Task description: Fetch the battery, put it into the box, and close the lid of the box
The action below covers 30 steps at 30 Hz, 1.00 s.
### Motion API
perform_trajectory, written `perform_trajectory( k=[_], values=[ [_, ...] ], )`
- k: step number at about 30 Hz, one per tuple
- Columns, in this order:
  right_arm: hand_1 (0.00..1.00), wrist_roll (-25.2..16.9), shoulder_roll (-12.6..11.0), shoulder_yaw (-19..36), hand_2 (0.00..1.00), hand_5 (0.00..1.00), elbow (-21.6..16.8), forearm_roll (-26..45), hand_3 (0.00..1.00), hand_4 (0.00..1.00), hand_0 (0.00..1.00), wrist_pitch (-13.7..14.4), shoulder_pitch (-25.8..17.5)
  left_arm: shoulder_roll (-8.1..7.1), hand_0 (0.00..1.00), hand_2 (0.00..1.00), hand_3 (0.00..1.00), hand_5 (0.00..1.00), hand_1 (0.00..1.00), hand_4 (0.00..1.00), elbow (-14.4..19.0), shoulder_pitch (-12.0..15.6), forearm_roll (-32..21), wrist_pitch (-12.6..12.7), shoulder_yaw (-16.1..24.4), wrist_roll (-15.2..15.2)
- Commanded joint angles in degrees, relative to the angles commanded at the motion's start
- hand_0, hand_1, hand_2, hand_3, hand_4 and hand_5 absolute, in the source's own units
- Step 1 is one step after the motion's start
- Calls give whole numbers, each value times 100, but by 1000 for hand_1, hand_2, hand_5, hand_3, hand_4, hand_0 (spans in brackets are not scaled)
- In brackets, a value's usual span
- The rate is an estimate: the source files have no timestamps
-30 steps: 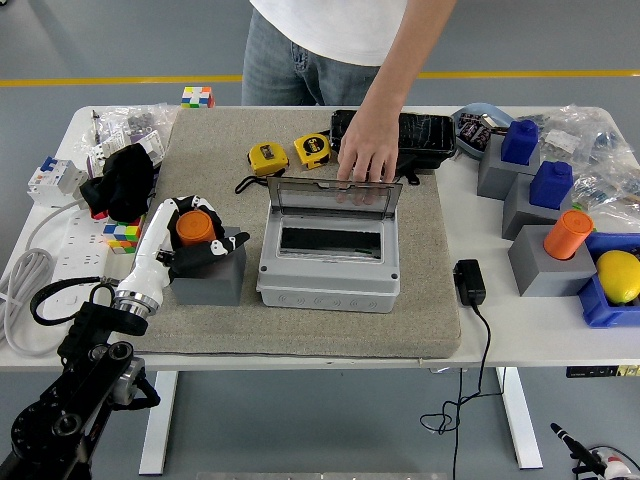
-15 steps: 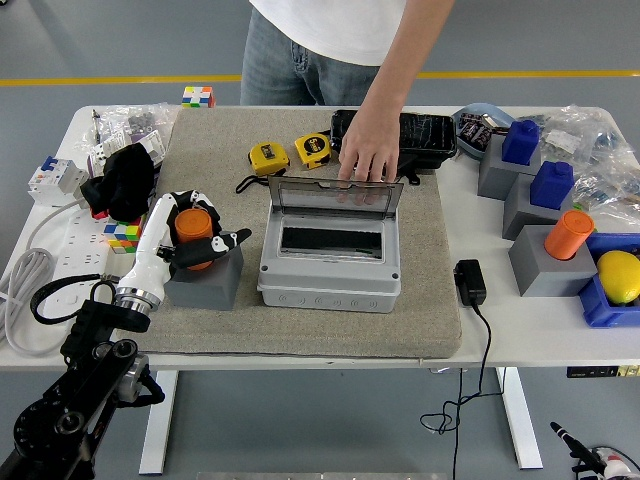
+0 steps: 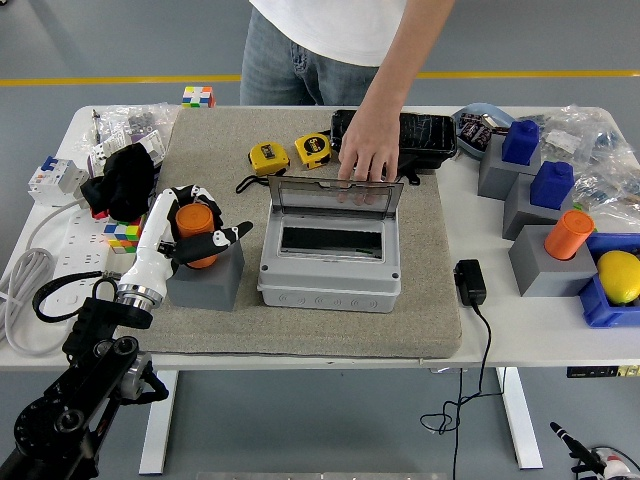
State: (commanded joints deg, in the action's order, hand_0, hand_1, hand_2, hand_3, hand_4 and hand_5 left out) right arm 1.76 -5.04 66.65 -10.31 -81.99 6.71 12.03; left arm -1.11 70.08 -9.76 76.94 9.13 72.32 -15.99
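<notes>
Orange battery (image 3: 196, 232), at nine o'clock of the open box (image 3: 330, 270), sits in a grey holder, wrapped by the left hand (image 3: 192, 235); fetching step, so next seems lifting it clear.

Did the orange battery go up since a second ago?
Yes. The orange battery, gripped by the left hand, has risen a little out of the grey holder, which shifted slightly.
</notes>
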Motion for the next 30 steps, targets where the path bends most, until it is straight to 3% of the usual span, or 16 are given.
perform_trajectory(
  k=[6,11,15,18,25,30],
  values=[
    [766,5,-4,18,745,998,0,-15,822,998,829,-2,6,-110,67,133,158,2,67,906,160,-163,-51,100,257,17],
    [766,17,-11,48,745,998,0,-55,822,998,828,-7,0,-268,67,133,157,2,64,897,544,-280,435,432,339,181],
    [766,13,-17,10,745,998,0,-26,822,998,828,-5,8,-508,67,133,157,2,64,897,1090,-300,1327,1106,161,797],
    [766,13,-22,-7,745,998,0,-18,823,998,828,-5,16,-675,68,131,156,2,65,896,1466,-329,2072,1452,-46,1260],
    [766,10,-50,-70,745,998,0,28,822,998,828,-3,43,-1077,69,132,152,2,67,898,2177,-452,3748,1623,-799,1635],
    [766,23,-65,-15,745,998,0,-32,822,998,828,-8,41,-1244,71,125,129,18,71,906,2347,-667,4947,1782,-1613,1556]
  ],
)
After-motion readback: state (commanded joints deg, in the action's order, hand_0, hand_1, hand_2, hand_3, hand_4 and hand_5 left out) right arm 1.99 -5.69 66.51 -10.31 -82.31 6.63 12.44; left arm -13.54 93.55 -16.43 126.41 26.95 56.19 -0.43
